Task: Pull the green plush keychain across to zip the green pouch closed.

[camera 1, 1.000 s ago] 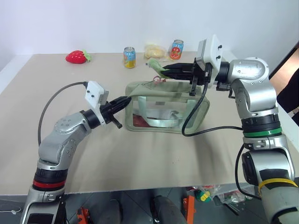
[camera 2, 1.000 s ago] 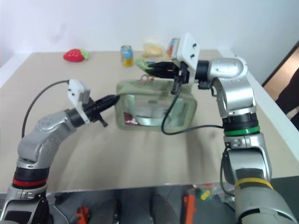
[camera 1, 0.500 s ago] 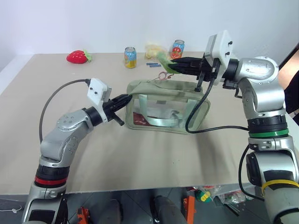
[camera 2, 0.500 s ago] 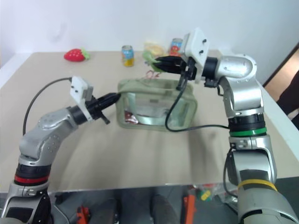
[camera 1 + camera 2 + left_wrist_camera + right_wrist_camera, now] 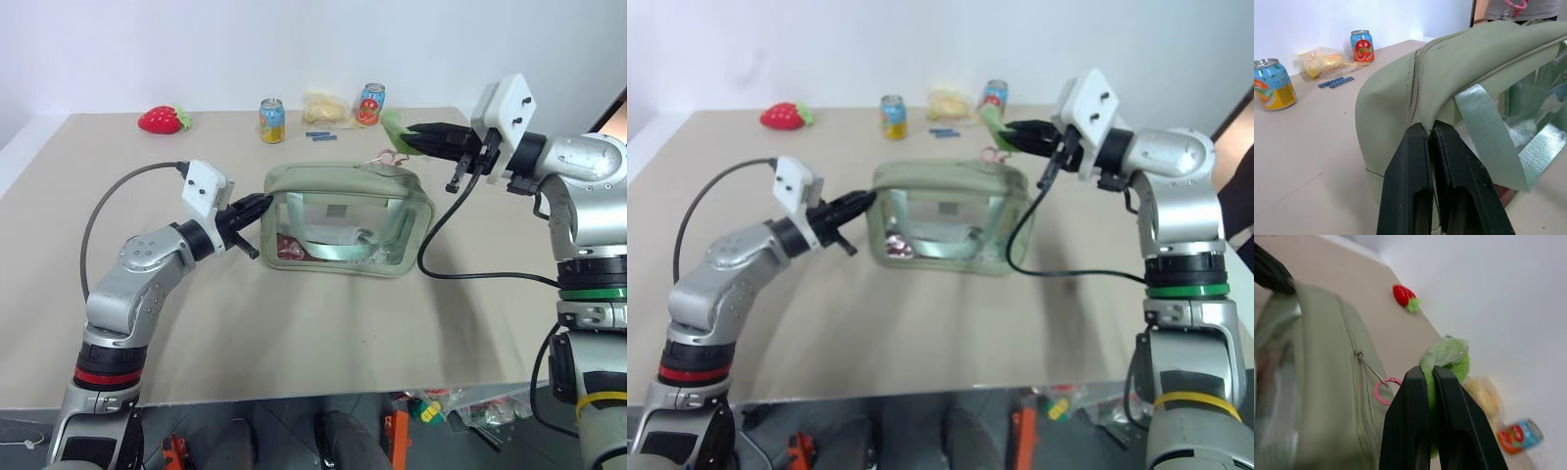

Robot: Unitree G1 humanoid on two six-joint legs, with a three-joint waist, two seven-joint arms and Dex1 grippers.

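Observation:
The green pouch (image 5: 338, 182) lies mid-table with its clear panel toward me. My left gripper (image 5: 263, 204) is shut on the fabric at the pouch's left end (image 5: 1400, 98), pinching the seam below the zipper. My right gripper (image 5: 411, 138) hovers above the pouch's right end, shut on the green plush keychain (image 5: 394, 124), whose lime plush (image 5: 1445, 356) bulges out above the fingers. A pink ring (image 5: 1383, 390) and a thin link join it to the zipper slider (image 5: 1359, 356), which sits near the right end. The zipper line behind it looks closed.
Along the table's far side stand a red strawberry toy (image 5: 162, 119), a blue-yellow can (image 5: 271, 119), a yellow packet (image 5: 325, 106), a red-blue can (image 5: 370, 104) and a small blue strip (image 5: 318, 135). A black cable (image 5: 460, 274) hangs from my right wrist beside the pouch.
My right gripper has carried the keychain to the right, from over the pouch's middle to its right end, dragging the slider along. The left gripper has stayed clamped on the left end.

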